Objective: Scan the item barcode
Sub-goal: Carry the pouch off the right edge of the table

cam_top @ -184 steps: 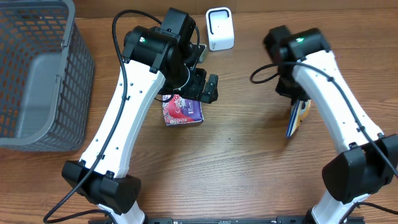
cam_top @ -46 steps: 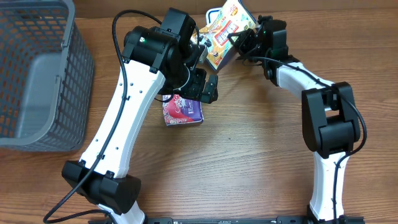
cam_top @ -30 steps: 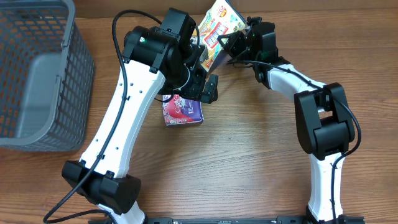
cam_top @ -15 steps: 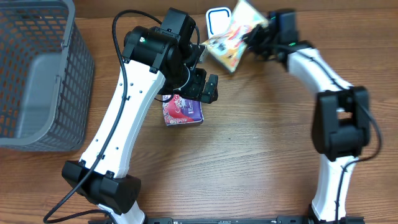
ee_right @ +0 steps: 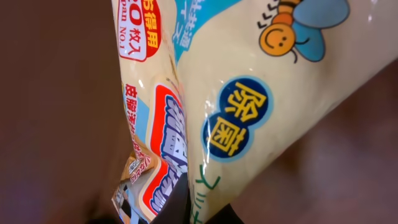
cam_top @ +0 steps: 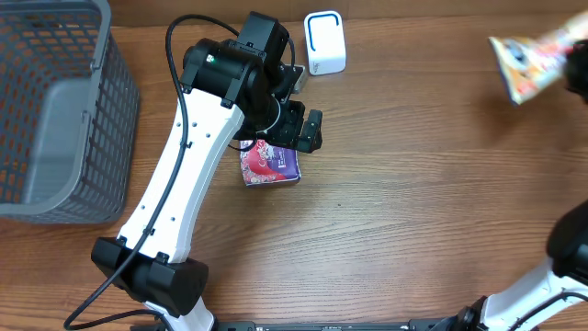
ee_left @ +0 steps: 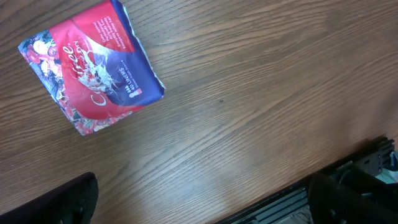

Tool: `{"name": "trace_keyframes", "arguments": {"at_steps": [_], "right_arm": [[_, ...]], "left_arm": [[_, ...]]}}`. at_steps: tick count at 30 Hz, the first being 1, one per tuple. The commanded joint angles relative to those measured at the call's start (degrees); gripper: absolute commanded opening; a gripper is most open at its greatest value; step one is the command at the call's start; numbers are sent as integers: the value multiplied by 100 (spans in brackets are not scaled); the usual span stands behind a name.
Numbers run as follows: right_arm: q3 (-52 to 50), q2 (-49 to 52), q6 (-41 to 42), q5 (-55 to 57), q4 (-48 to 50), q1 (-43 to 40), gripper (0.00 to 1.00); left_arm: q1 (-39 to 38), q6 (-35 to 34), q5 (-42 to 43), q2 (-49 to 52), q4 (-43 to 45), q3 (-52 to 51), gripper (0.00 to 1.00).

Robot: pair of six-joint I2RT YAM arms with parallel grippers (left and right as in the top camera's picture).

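You've got a cream packet [cam_top: 528, 66] at the far right edge of the overhead view, tilted and blurred, well apart from the scanner [cam_top: 324, 42]. Up close, its glossy film shows a cartoon bee, a round blue badge and red-and-yellow Japanese print. The scanner is a small white box with a blue-edged window, standing upright. A red-and-blue pouch [cam_top: 269, 164] lies flat and askew, near the scanner.
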Motion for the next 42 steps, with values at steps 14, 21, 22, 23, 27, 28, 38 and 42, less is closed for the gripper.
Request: {"name": "trace_keyframes", "arguments": {"at_steps": [14,21,22,23,27,28,38,42], "right_arm": [[-614,26,-66,1370,-66,-1718,4],[-614,269,-560,1462,254,-1744,5],[-614,321,-560,1464,275,-1749,10],[-614,372,-562,1460,302,-1749,17],[-605,417,-839,1460,315,-1746,67],[-584,409,-839,1460,289,-1749,73],[452,50,-1025,278,-601,-1764,79],[745,-343,-1244,-901,-662,-1683,79]], "left_arm": [[-9,125,-33,13,4,2,100],[-9,125,-33,13,4,2,100],[-9,125,-33,13,4,2,100],[-9,125,-35,13,4,2,100],[-9,125,-35,13,4,2,100],[-9,125,-33,13,4,2,100],[-9,125,-33,13,4,2,100],[-9,125,-33,13,4,2,100]]}}
